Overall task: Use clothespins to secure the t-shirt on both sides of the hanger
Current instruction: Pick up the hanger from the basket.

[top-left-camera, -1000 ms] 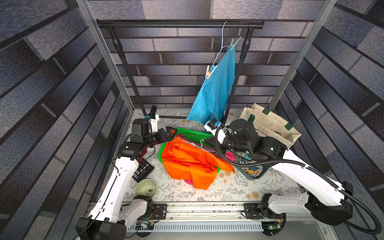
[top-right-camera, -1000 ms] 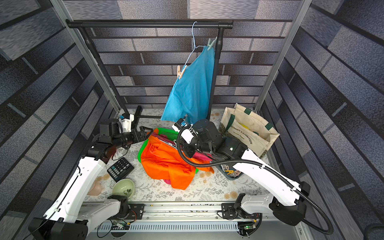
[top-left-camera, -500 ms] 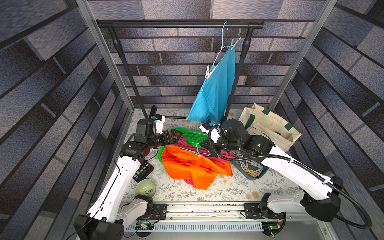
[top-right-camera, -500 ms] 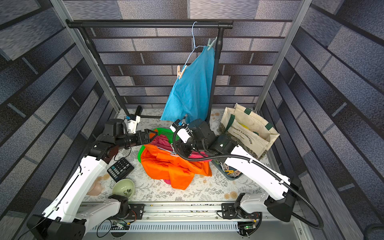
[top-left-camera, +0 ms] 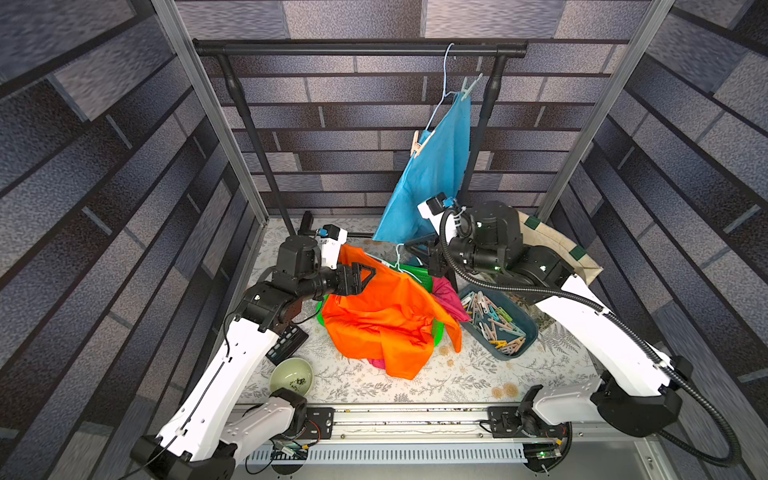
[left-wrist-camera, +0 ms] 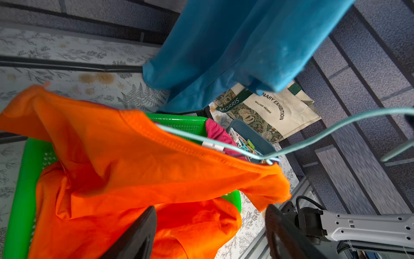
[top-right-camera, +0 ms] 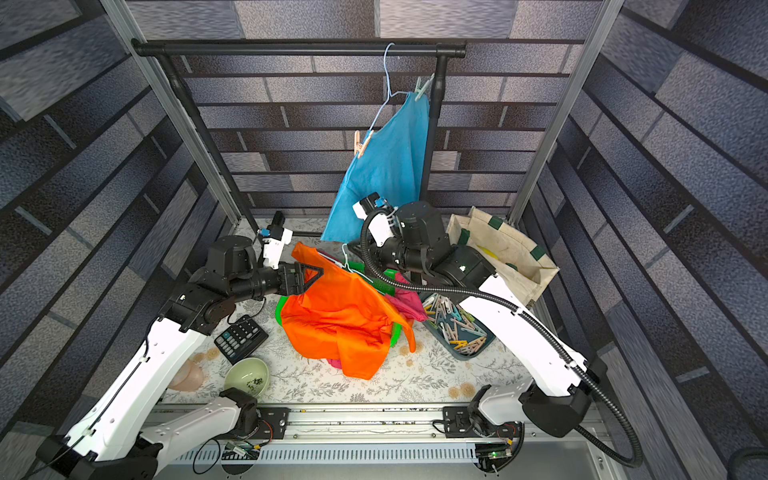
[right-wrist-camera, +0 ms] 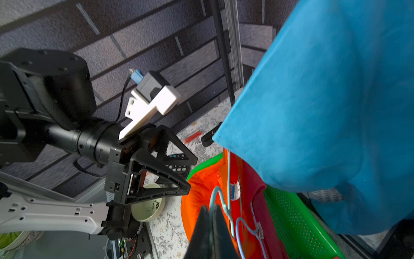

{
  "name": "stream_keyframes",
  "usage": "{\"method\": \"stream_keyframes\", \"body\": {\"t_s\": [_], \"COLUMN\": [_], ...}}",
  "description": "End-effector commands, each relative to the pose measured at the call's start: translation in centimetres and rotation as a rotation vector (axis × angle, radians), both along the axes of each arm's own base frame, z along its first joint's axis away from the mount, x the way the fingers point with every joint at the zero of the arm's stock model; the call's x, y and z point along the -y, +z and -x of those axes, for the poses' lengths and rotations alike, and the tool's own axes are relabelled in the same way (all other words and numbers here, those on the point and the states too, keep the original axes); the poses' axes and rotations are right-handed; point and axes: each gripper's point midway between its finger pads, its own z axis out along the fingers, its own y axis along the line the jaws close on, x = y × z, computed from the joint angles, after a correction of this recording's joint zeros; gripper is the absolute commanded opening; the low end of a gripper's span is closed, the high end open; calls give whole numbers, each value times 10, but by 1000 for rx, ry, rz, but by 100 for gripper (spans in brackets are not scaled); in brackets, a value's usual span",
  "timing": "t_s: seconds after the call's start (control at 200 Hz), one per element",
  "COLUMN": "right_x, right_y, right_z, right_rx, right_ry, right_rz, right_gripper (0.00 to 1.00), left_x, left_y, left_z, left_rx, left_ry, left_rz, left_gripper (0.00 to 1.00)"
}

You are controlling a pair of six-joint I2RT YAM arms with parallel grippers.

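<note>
**Orange shirt on hanger, no pins yet**

Top views: the orange t-shirt (top-left-camera: 386,316) is lifted on the hanger (top-left-camera: 397,262), and its bottom part lies in the green basket (top-left-camera: 436,332). The clothespins (top-left-camera: 492,318) sit in the tray (top-left-camera: 527,330) just beside the basket. None are on this shirt. The left gripper (top-left-camera: 368,277) is right at the shirt's shoulder.

L wrist view: its fingers (left-wrist-camera: 139,235) stand apart w/ nothing between them. The orange cloth and the hanger wire are just ahead.

R wrist view: the right gripper (right-wrist-camera: 211,212) is pinched tight on the hanger's hook wire.

What I think helps: hold the hook steady w/ R, no tipping. Bring L onto the shoulder seam where the cloth lies over the wire, then close, so the shirt can't slip off. After that, go get a pin.
</note>
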Motion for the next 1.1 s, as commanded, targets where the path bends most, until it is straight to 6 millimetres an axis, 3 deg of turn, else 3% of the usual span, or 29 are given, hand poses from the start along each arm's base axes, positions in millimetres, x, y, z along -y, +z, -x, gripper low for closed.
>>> {"method": "stream_keyframes", "body": {"t_s": [0.0, 0.13, 0.235, 0.341, 0.491, 0.716, 1.092], "right_x": [15, 18, 16, 7, -10, -36, -40], "right_y": [58, 82, 83, 71, 55, 34, 34], "right_z": [17, 32, 36, 31, 25, 21, 21], "right_rx": [86, 90, 31, -78, -218, -376, -399], "right_ry": [18, 66, 82, 76, 97, 162, 171], "right_rz": [-126, -201, -220, -212, -213, -215, -235], "right_gripper": [0, 0, 0, 0, 0, 0, 0], "left_x": [-14, -28, -30, -25, -8, 6, 21], "left_y": [32, 51, 62, 65, 68, 73, 61], "left_z": [7, 13, 22, 29, 41, 44, 5], "left_rx": [110, 176, 204, 188, 173, 241, 300], "left_ry": [49, 99, 92, 53, -38, -58, 40], "left_rz": [-1, 9, 16, 19, 7, -68, -324], "left_gripper": [80, 100, 100, 100, 82, 94, 50]}}
